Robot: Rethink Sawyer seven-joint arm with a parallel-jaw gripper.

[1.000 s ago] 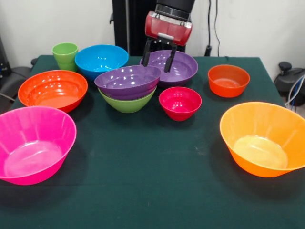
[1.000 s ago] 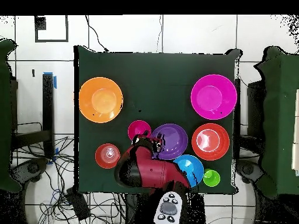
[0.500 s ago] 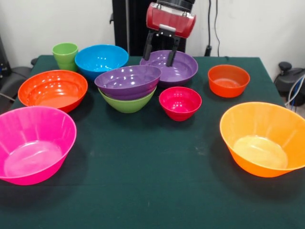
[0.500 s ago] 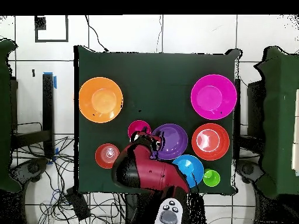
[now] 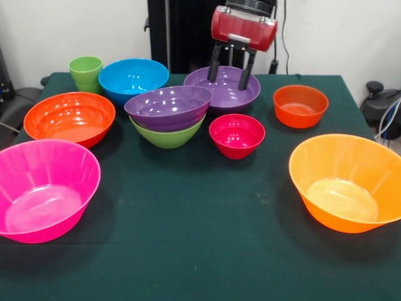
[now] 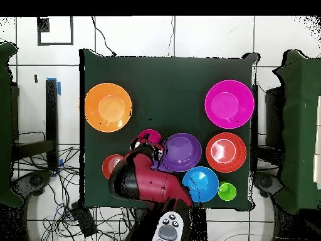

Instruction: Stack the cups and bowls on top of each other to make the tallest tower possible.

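The tower is a purple bowl nested in a lime-green bowl, left of centre; it also shows in the overhead view. A second purple bowl sits behind it. My gripper hangs open and empty over the small magenta bowl, with its fingers apart well above the rim. The lime-green cup stands at the far left beside the blue bowl. A small magenta bowl and a small orange bowl sit to the right.
A red-orange bowl and a large pink bowl line the left side. A large orange bowl is at the near right. In the overhead view my arm covers the rear purple bowl.
My gripper has moved rightward in the front view and risen slightly. It stays open. The bowls have not moved.
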